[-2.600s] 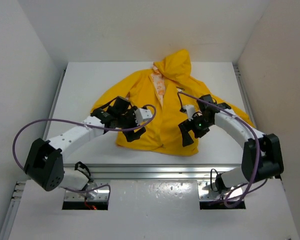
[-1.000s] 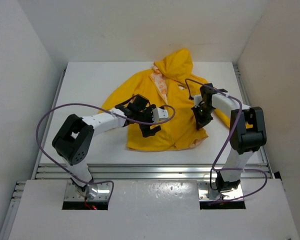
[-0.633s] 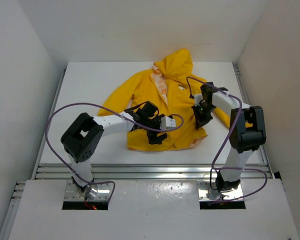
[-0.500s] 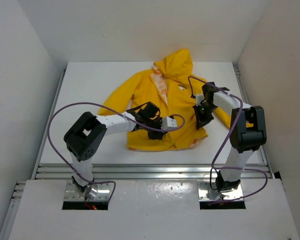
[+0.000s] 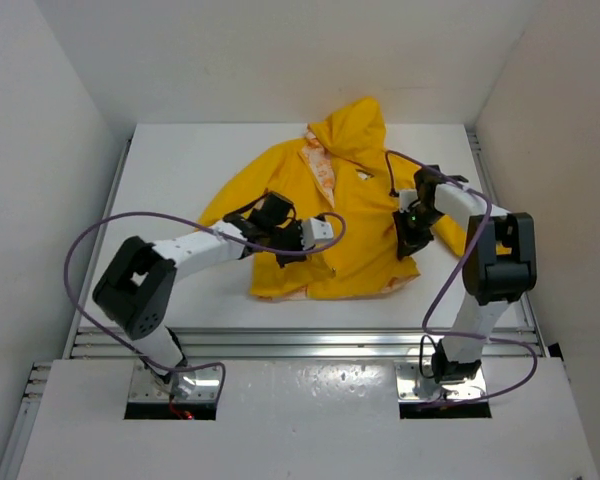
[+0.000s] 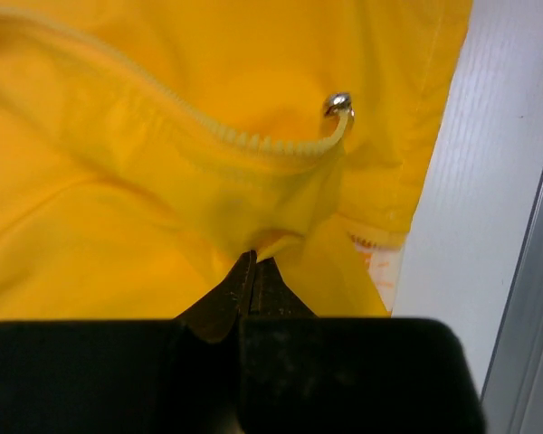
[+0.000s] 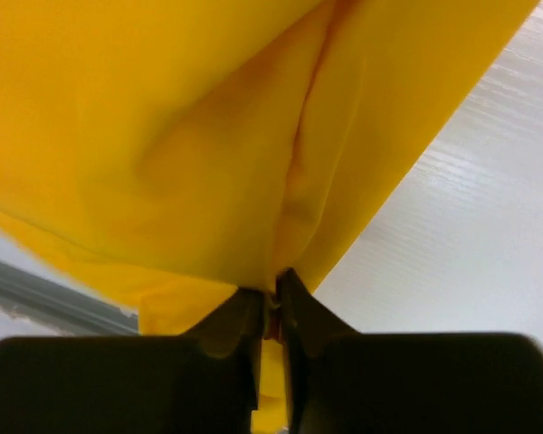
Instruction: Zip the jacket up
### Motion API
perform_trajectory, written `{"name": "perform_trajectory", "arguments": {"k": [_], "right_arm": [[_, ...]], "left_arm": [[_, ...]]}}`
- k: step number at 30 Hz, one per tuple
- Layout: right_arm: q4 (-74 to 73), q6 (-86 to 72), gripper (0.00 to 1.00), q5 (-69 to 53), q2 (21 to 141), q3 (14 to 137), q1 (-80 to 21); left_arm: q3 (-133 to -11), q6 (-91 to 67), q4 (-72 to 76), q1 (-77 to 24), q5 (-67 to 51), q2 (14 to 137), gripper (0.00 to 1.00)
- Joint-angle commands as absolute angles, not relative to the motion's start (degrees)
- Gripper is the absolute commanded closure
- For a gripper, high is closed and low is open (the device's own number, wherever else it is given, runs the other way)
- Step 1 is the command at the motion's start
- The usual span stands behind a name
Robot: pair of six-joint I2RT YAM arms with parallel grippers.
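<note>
The yellow jacket (image 5: 350, 190) lies spread on the white table (image 5: 180, 160), hood at the far end, patterned lining (image 5: 320, 172) showing along the open front. My left gripper (image 5: 298, 246) is down on the lower front panel. In the left wrist view it (image 6: 255, 262) is shut on a fold of yellow fabric just below the zipper teeth (image 6: 208, 131) and the metal slider (image 6: 338, 104). My right gripper (image 5: 408, 248) is at the jacket's right lower edge. In the right wrist view its tips (image 7: 274, 285) pinch a fabric fold with only a sliver between them.
The jacket's hem (image 5: 330, 292) lies close to the table's near edge, where a metal rail (image 5: 300, 340) runs. White walls (image 5: 40, 150) enclose the table on the left, right and back. Purple cables (image 5: 90, 240) loop off both arms.
My left gripper went down to the hem, shut on the fabric, then drew back up and to the left with it. The right gripper shifted slightly right.
</note>
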State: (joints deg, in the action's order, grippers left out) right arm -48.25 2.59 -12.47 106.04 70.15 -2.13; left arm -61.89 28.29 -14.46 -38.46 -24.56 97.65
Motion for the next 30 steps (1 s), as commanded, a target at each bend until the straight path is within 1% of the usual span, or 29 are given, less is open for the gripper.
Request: {"name": "perform_trajectory", "arguments": {"k": [1,2,3,4,5,6,7,8,9,10,11,14,15,18,21,26,30], "right_arm": [[-50.35,8.59,0.85,-19.83,102.75,70.4,-0.27],[-50.19,9.48,0.54,-26.74,99.61,69.01,2.69],[-48.36,10.1,0.35,-30.11,97.84,68.04,3.51],[-47.38,11.41,0.24,-35.19,92.69,65.85,4.12],[-45.02,11.43,0.2,-37.59,91.33,65.74,4.04],[-45.26,11.69,0.19,-39.18,90.19,66.09,3.96],[-46.22,12.99,0.19,-45.99,87.83,67.92,4.13],[-46.4,13.18,0.21,-48.75,87.19,68.11,4.04],[-43.71,12.84,0.21,-51.3,85.88,67.94,4.04],[-41.94,10.92,0.22,-57.85,85.26,67.24,3.69],[-40.27,9.33,0.23,-59.57,84.47,65.84,2.82],[-35.77,5.36,0.31,-66.96,85.34,64.78,0.44],[-35.68,5.45,0.36,-68.89,86.82,64.43,-2.34],[-33.58,4.75,0.4,-71.54,88.24,62.23,-5.0],[-33.92,5.97,0.4,-71.63,89.2,61.0,-9.04],[-37.0,10.1,0.39,-72.24,91.58,60.82,-11.25],[-34.1,9.93,0.39,-71.98,92.11,60.21,-13.27]], "left_arm": [[-60.91,29.88,-18.53,-35.17,-28.12,89.04,1.0],[-60.91,29.88,-19.41,-35.16,-28.91,88.25,1.0],[-60.91,29.88,-20.29,-34.46,-29.96,87.72,1.0],[-61.78,29.01,-21.78,-33.84,-32.32,87.19,1.0],[-62.57,27.52,-22.32,-33.84,-34.52,87.19,1.0],[-62.58,26.47,-22.32,-33.84,-35.93,87.19,1.0],[-62.58,25.59,-22.32,-33.05,-37.6,87.19,1.0],[-63.19,24.36,-22.93,-32.52,-39.18,87.19,1.0],[-63.19,23.65,-22.94,-32.52,-41.72,87.71,1.0],[-63.72,23.64,-22.94,-32.52,-42.97,87.71,1.0],[-63.72,22.95,-22.94,-32.52,-43.94,88.41,1.0],[-65.21,22.32,-24.08,-32.52,-46.93,90.35,1.0],[-65.74,21.63,-24.6,-32.0,-47.63,90.87,1.0],[-67.67,20.4,-25.66,-31.38,-49.66,91.67,1.0],[-68.29,20.39,-26.19,-30.85,-51.5,91.67,1.0],[-69.43,20.39,-26.19,-30.85,-52.55,91.67,1.0],[-69.43,20.39,-27.25,-30.85,-53.26,91.67,1.0]]}}
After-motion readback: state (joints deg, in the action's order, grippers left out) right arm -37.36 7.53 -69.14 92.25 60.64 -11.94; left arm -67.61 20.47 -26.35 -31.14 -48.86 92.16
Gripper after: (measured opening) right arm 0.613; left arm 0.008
